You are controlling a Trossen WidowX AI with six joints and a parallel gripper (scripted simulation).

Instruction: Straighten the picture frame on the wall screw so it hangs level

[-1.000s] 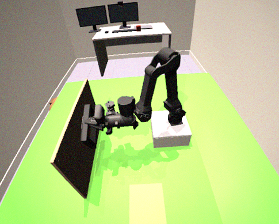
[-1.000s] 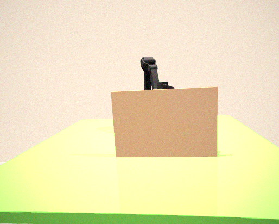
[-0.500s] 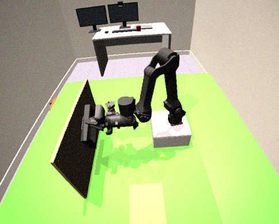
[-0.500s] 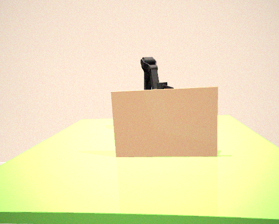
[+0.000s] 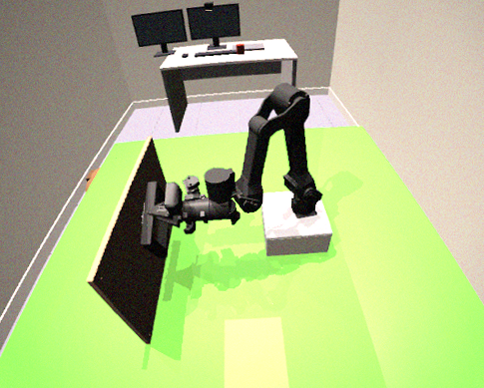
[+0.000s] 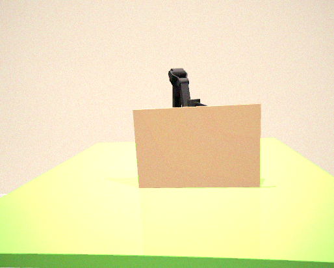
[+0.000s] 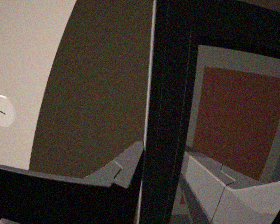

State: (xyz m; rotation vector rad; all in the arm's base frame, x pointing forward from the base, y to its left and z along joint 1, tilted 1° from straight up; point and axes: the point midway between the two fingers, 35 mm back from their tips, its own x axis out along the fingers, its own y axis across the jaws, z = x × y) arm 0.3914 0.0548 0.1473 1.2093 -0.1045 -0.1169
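A board that serves as the wall stands upright on the green table. Its dark face is turned to the arm, and its tan back shows in the middle of the exterior view. The picture frame hangs on the dark face: a black border around a grey mount and a red picture. My gripper reaches level at the board and is shut on the frame's black side bar, one grey finger on each side. The frame runs slanted in the wrist view. The screw and the notched strip are hidden behind the frame.
The arm stands on a white block right of the board. A pale yellow rectangle is marked on the table near the front. A desk with two monitors stands far behind. Only the arm's top shows above the board in the exterior view.
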